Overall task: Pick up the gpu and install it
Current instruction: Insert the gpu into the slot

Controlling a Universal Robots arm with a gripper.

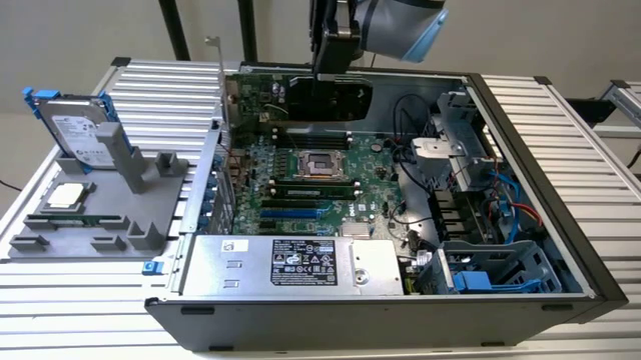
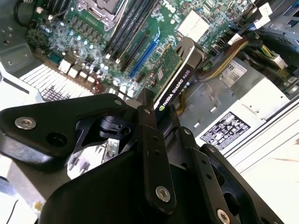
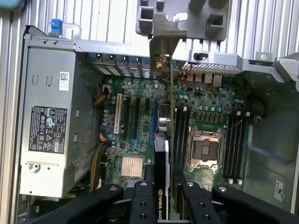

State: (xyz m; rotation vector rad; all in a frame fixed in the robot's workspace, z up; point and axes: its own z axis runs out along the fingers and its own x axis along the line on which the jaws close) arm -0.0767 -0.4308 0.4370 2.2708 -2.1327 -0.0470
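One hand point(image 3: 163, 192) clenched on the gpu point(image 3: 161, 154), held edge-on above the motherboard point(image 3: 135, 135), open case point(image 1: 561, 150)

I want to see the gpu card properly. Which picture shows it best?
The exterior view: the gpu shows its broad black side, held by the gripper above the motherboard. Both wrist views see it edge-on, as a thin strip.

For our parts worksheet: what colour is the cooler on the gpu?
Black; the gpu cooler shows best in the exterior view.
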